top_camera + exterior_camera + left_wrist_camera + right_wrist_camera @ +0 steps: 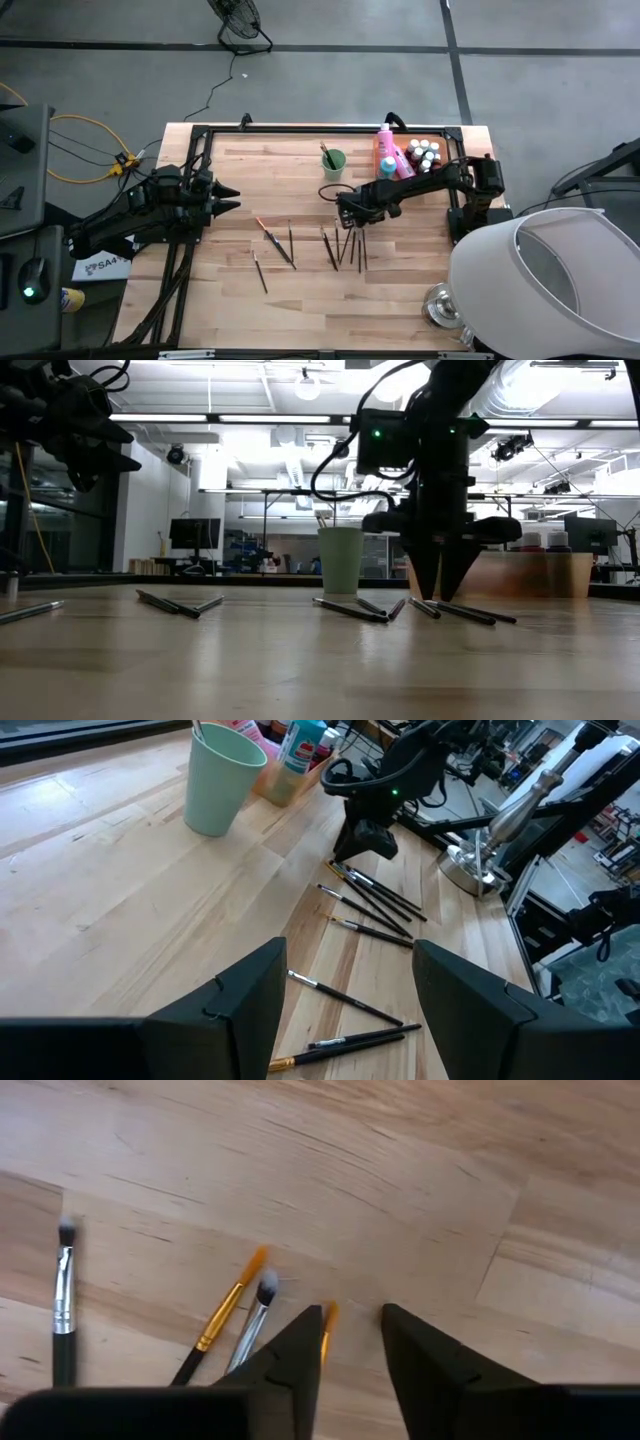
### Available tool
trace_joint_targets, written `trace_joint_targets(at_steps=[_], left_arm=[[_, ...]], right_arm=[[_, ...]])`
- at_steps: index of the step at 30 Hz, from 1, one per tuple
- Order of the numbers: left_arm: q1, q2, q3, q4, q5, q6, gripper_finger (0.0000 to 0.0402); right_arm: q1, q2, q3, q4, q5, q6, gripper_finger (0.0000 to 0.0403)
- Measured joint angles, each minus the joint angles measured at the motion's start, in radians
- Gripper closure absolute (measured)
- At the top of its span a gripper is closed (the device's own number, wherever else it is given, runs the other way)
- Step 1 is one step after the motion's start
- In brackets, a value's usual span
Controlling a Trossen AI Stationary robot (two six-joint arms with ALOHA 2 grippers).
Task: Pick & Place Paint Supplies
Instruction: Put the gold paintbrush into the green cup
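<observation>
Centre-right of the high view, the right end effector (pixel 347 211) stands tips-down on the worktop (pixel 300 300), fingers narrowly apart astride an orange-tipped brush (pixel 328 1320); light, stiff and thin, it likely wants pinching mid-handle.

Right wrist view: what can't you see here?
- Thin dark orange-tipped brush: handle hidden behind the right gripper's jaws; whether it is gripped cannot be told.
- Black silver-banded brush: cut off by the gripper body.
- Pale green cup, bottles: outside this view.
</observation>
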Motion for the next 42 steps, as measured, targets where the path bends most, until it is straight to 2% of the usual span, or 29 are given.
trace_joint_targets(at_steps=[11, 21, 25, 34, 42], left_arm=[[0.000, 0.000, 0.000, 0.000, 0.000, 0.000, 0.0187], [0.000, 0.000, 0.000, 0.000, 0.000, 0.000, 0.0187], [0.000, 0.000, 0.000, 0.000, 0.000, 0.000, 0.0187], [0.000, 0.000, 0.000, 0.000, 0.002, 0.000, 0.0187], [0.000, 0.000, 0.000, 0.000, 0.002, 0.000, 0.0187]], right_arm=[[-0.001, 0.002, -0.002, 0.003, -0.013, 0.015, 0.0395], [0.009, -0.010, 0.027, -0.004, -0.011, 0.005, 0.0400], [0.011, -0.070, 0.065, -0.018, 0.019, -0.023, 0.0400], [0.010, -0.200, 0.206, -0.043, 0.231, -0.112, 0.0400], [0.006, -0.237, 0.378, -0.004, 0.548, -0.324, 0.0400]])
